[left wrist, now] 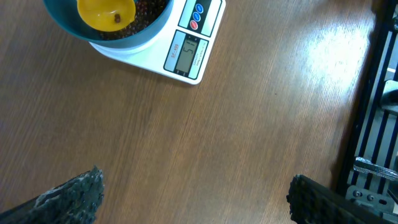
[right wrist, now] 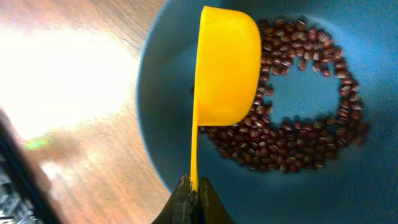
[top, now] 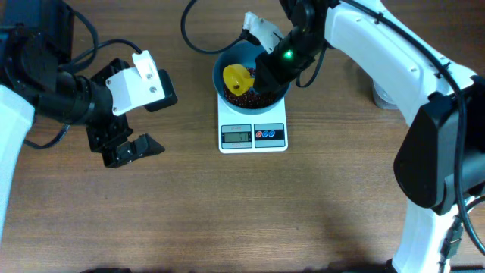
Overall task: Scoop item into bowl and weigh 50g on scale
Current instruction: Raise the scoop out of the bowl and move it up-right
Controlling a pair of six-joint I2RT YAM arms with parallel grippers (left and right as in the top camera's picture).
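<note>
Right tool clenched on the thin handle of a yellow scoop, the jaws pinching the handle edge-on at the 6 o'clock margin of the right wrist view. The scoop cup hangs inside the bowl, turned on its side. The left wrist view looks into the cup and shows one bean there, so it reads as all but emptied. The beans lie loose on the bowl floor, spreading from about 2 o'clock round to 6 o'clock of the cup, with a bare blue patch in their midst. The bowl stands on the scale, covering its platform at 12 o'clock of the grey display. The three round buttons sit at 3 o'clock of that display, and the digits are too small to read with confidence. Left tool released, fingers wide apart and grasping nothing, above the bare bench at 9 o'clock of the scale and well apart from it. Step in hand, as judged: tipping a scoopful into the bowl and trimming the load toward 50 g. The next move calls for lifting the scoop out without touching the rim, so that the reading settles. Small additions or removals should then follow as the display dictates. The bean supply tub is partly in view, mostly hidden by the right arm.
</note>
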